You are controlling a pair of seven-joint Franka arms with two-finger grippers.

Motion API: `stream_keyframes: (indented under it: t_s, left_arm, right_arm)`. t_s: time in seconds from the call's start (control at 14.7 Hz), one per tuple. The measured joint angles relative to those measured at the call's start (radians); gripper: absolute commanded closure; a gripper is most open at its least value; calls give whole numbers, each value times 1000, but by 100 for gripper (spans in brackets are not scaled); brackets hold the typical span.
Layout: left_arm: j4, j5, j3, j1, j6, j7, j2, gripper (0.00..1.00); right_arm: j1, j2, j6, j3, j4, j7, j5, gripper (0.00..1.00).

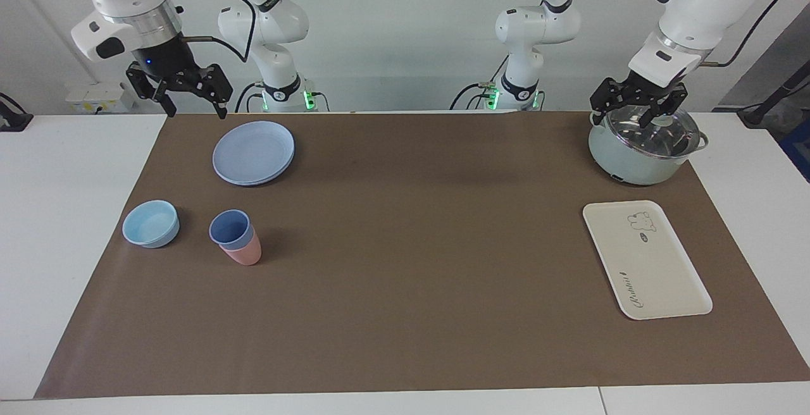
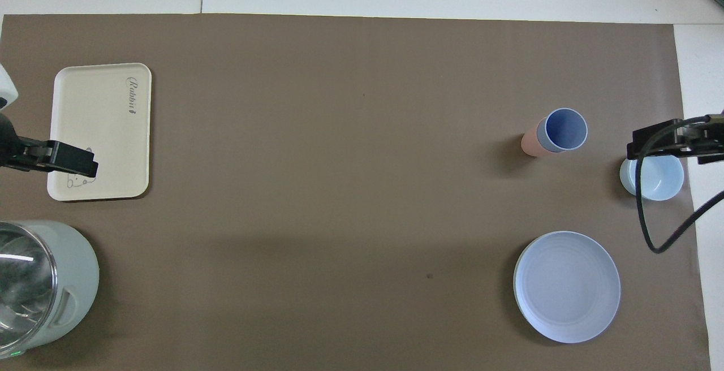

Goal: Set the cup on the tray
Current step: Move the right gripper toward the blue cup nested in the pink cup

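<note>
The periwinkle-blue cup (image 1: 231, 228) (image 2: 563, 130) sits nested inside a pink cup (image 1: 245, 253) (image 2: 530, 143) on the brown mat, toward the right arm's end of the table. The cream-white tray (image 1: 645, 262) (image 2: 102, 133) lies flat and bare toward the left arm's end. My right gripper (image 1: 195, 106) is open and empty, raised over the mat's edge near the light-blue bowl. My left gripper (image 1: 635, 114) is open and empty, raised near the tray.
A round blue plate (image 1: 253, 152) (image 2: 567, 286) lies nearer to the robots than the cups. A light-blue bowl (image 1: 150, 224) (image 2: 651, 178) stands beside the cups. A pale-green pot with a glass lid (image 1: 642, 159) (image 2: 51, 280) stands nearer to the robots than the tray.
</note>
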Motion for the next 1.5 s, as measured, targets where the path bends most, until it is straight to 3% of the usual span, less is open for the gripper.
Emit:
stream_keyframes:
  t_s: [0.54, 1.02, 1.5]
  left_arm:
    - [0, 0, 0, 0, 0, 0, 0, 0]
    - [0, 0, 0, 0, 0, 0, 0, 0]
    - [0, 0, 0, 0, 0, 0, 0, 0]
  right_arm:
    - [-5, -3, -4, 0, -3, 0, 0, 0]
    - [-58, 1, 14, -5, -10, 83, 1, 6]
    - [-168, 128, 164, -11, -9, 388, 113, 7]
